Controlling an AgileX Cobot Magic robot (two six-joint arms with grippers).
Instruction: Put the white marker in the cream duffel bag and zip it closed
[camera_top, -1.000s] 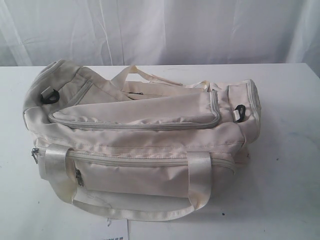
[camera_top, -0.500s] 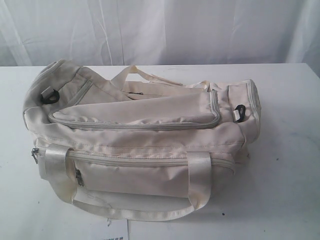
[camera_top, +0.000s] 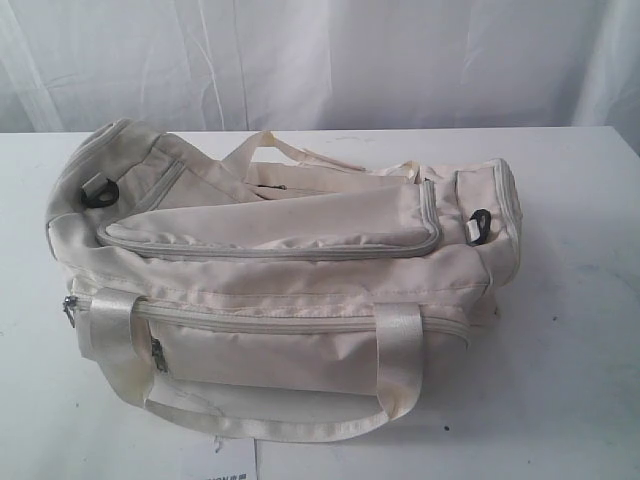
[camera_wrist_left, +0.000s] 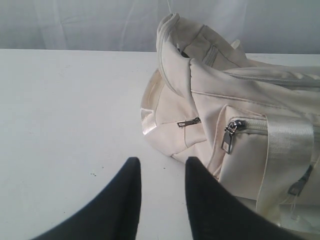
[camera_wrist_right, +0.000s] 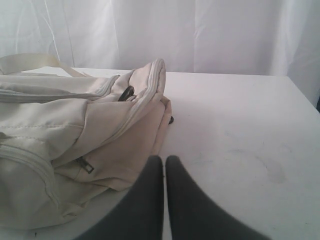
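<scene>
The cream duffel bag (camera_top: 290, 290) lies on its side across the white table, its grey top zipper run along the flap (camera_top: 270, 250). No white marker shows in any view. My left gripper (camera_wrist_left: 162, 165) is open over bare table, just short of the bag's end (camera_wrist_left: 200, 100) and its zipper pulls. In the right wrist view the right gripper (camera_wrist_right: 164, 161) is shut with nothing between its fingers, near the bag's other end (camera_wrist_right: 100, 130). Neither gripper appears in the exterior view.
The white table (camera_top: 580, 340) extends around the bag, with a white curtain behind. A printed paper's edge (camera_top: 225, 472) peeks out at the front under the bag's shiny handle (camera_top: 260, 425). A black clip (camera_top: 480, 218) sits on the bag's right end.
</scene>
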